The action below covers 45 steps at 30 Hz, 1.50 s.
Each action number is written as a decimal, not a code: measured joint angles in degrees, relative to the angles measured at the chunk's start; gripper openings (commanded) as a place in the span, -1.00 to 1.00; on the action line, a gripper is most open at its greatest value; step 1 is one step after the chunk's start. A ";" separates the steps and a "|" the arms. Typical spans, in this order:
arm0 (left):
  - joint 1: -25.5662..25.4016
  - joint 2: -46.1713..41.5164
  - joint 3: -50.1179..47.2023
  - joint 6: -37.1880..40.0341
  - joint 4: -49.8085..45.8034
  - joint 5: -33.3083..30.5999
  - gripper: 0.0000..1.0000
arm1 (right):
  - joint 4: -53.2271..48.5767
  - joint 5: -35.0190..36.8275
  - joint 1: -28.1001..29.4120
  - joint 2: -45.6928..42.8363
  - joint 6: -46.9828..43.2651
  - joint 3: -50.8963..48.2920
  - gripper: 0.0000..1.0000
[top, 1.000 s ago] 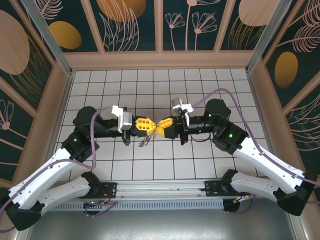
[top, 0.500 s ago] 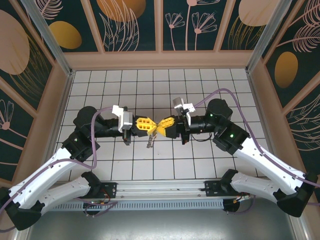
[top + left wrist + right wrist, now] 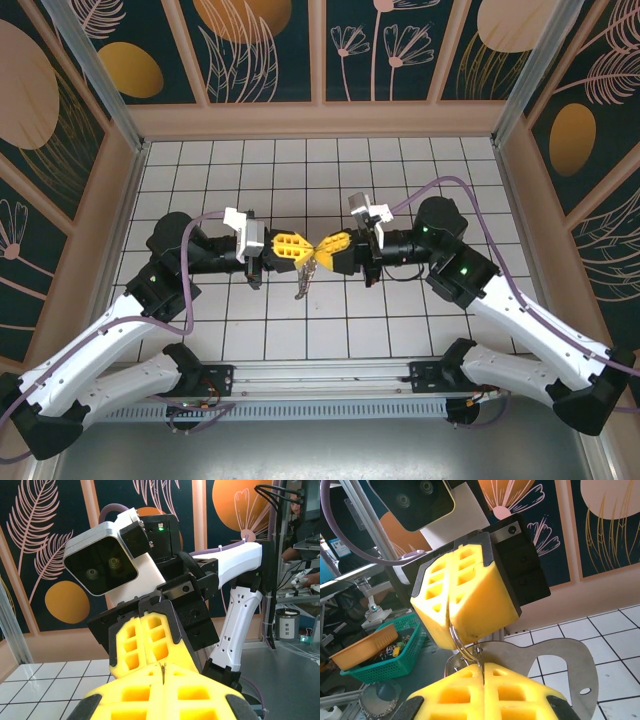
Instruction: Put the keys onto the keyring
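Observation:
My two grippers meet tip to tip above the tiled floor (image 3: 400,320). The left gripper (image 3: 307,250) is shut on the keyring, a thin wire ring (image 3: 456,639) that comes out between its yellow pads (image 3: 470,600). The ring's flat grey D-shaped loop (image 3: 540,652) hangs below the tips (image 3: 302,280). The right gripper (image 3: 483,666) is shut on a thin metal piece (image 3: 479,650) threaded on the ring, apparently one of the keys. A dark metal edge (image 3: 162,672) shows in the left gripper's seam. I cannot tell the other keys apart in the hanging bundle.
Wooden-framed patterned walls (image 3: 320,118) enclose the floor on three sides. Both arms' bases sit along the near rail (image 3: 320,385). Beyond the enclosure are a green basket (image 3: 385,655) with an orange tray and a small cup (image 3: 286,626).
The hanging bundle has swung from lower left to straight under the meeting fingertips. The right gripper has edged slightly to the right. Both grippers stay shut.

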 measured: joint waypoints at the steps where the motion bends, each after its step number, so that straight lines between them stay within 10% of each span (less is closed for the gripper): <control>1: 0.00 0.00 0.00 0.00 0.02 0.00 -1.00 | 0.17 -0.17 0.00 0.15 0.09 0.00 -1.00; 45: 0.22 0.44 0.00 -0.94 1.84 0.70 -1.00 | 5.77 -3.78 -1.77 1.86 2.10 -1.38 -1.00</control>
